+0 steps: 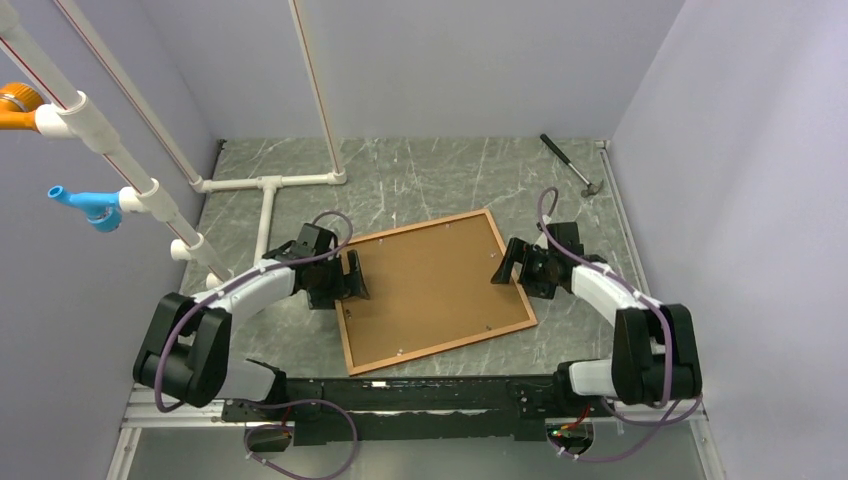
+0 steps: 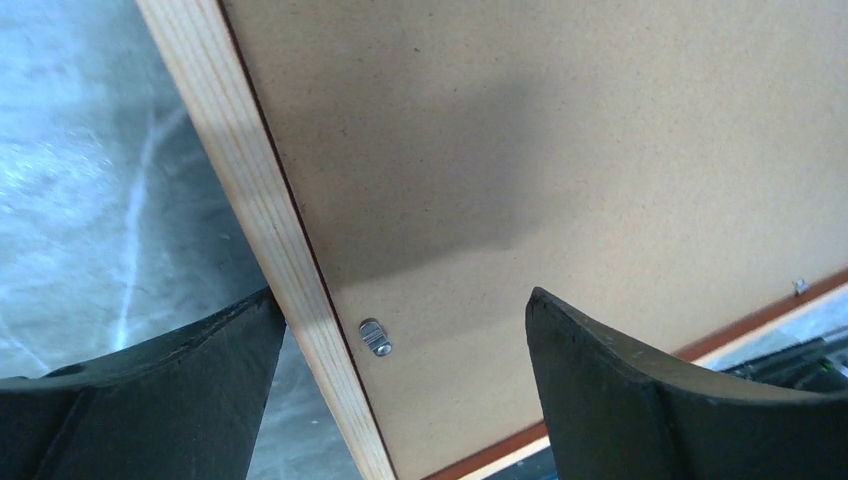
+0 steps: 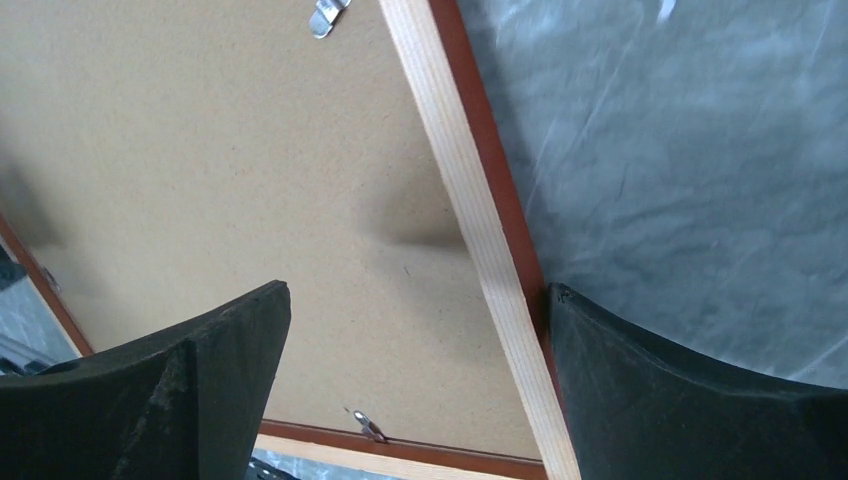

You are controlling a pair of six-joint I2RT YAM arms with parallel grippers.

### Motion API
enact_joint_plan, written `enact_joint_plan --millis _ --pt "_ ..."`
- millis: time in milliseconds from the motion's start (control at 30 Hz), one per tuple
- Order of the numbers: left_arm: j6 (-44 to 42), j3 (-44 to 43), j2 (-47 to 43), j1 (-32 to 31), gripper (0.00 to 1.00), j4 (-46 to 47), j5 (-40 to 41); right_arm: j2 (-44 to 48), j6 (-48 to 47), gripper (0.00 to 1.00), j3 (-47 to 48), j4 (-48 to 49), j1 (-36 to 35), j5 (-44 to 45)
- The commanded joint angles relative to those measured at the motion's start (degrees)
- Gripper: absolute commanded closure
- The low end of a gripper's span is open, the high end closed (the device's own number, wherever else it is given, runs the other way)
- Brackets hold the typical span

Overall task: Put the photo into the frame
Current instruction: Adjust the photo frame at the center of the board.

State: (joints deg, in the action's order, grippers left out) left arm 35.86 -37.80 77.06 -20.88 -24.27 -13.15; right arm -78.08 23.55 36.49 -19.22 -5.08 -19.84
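Note:
The frame (image 1: 445, 346) lies back-up in the middle of the table, a brown fibreboard backing panel (image 1: 435, 285) filling it. The photo is hidden. My left gripper (image 1: 353, 276) is open astride the frame's left rail (image 2: 250, 190): one finger is outside the rail, the other over the backing panel (image 2: 560, 130) past a small metal clip (image 2: 375, 337). My right gripper (image 1: 505, 265) is open astride the right rail (image 3: 450, 150). Its outer finger (image 3: 640, 390) lies against the rail's reddish edge, and the inner one hangs over the panel (image 3: 200, 150).
A hammer (image 1: 570, 163) lies at the back right by the wall. White pipes (image 1: 265, 185) run across the back left of the table, with blue (image 1: 90, 205) and orange (image 1: 18, 105) fittings higher up. Metal clips (image 3: 368, 425) sit along the frame's inner edge.

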Motion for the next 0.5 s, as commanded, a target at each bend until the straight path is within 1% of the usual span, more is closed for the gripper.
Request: enact_joint_plan --millis 0,100,167,267,333,467 --pt "-2.79 -2.91 2.75 -0.89 0.08 3.11 0.13 4.22 6.97 0.01 -7.97 -5.18 -3.59 -8.32" --pt "-3.21 -2.78 2.03 -1.45 0.07 -0.71 6.22 7.79 8.0 0.0 -9.45 -5.72 -3.55 -6.63" --pt "-3.32 -2.63 1.86 -1.97 0.03 -3.79 11.67 8.75 8.21 0.0 -8.88 -6.26 -3.56 -5.16" --pt "-3.37 -1.73 1.18 -2.31 0.02 -6.22 14.5 8.53 7.73 0.0 -6.75 -6.93 -3.51 -3.17" --pt "-3.16 -0.43 -0.03 -2.32 0.03 -5.13 13.9 7.35 7.13 0.0 -5.53 -6.99 -3.52 -2.4" --pt "-1.65 2.81 -1.6 -2.36 0.1 -1.57 10.37 5.03 6.75 0.0 -4.75 -5.9 -3.52 -2.36"
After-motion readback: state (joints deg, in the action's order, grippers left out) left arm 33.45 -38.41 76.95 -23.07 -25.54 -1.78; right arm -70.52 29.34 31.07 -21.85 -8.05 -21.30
